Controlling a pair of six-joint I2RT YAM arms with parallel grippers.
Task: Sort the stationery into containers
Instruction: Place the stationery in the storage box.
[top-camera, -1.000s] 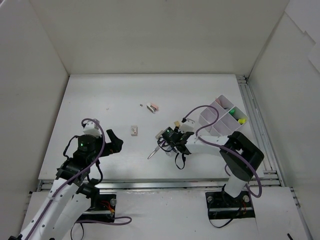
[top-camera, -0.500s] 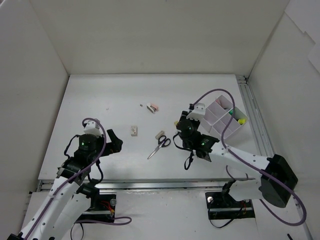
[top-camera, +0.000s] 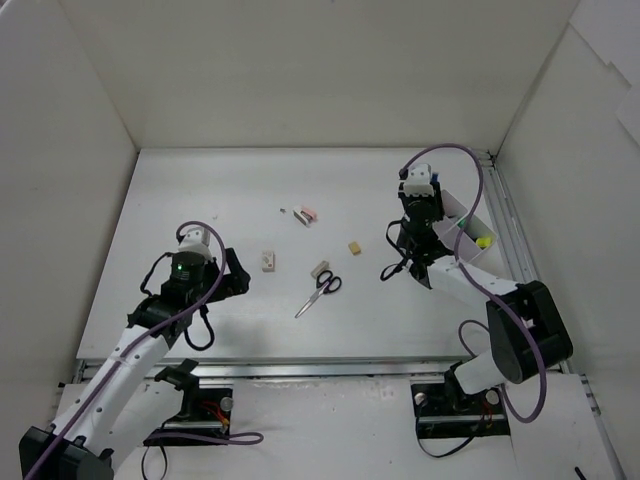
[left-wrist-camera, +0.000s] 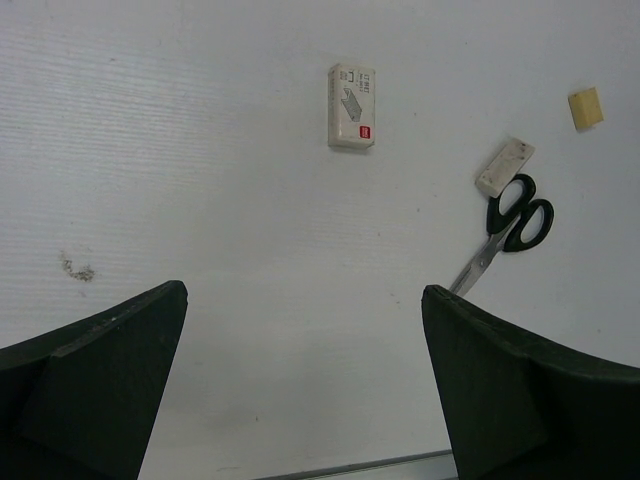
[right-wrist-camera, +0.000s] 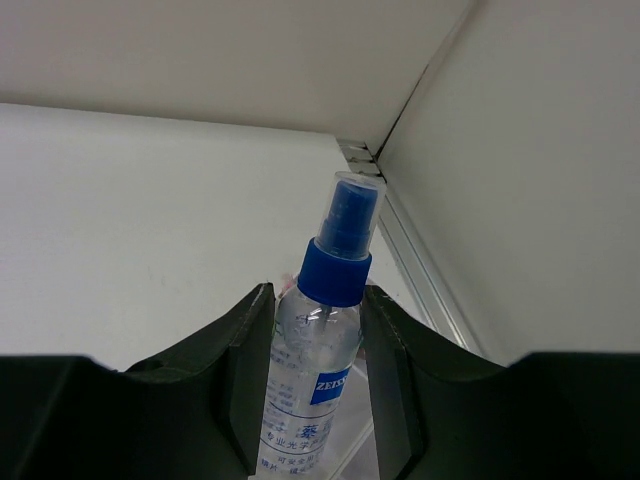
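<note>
My right gripper is raised at the back right, over the inner end of the white organizer tray. It is shut on a clear spray bottle with a blue cap, held upright between both fingers. A yellow highlighter and a green one lie in the tray. My left gripper is open and empty above bare table. Ahead of it lie black-handled scissors, a beige eraser, a boxed white eraser and a small yellow eraser.
A small pink and white item lies further back on the table. White walls close in the back and both sides, and a metal rail runs along the right edge beside the tray.
My right arm has swung from beside the scissors in the middle to the back right over the tray, carrying the bottle. My left arm has shifted a little forward and right.
</note>
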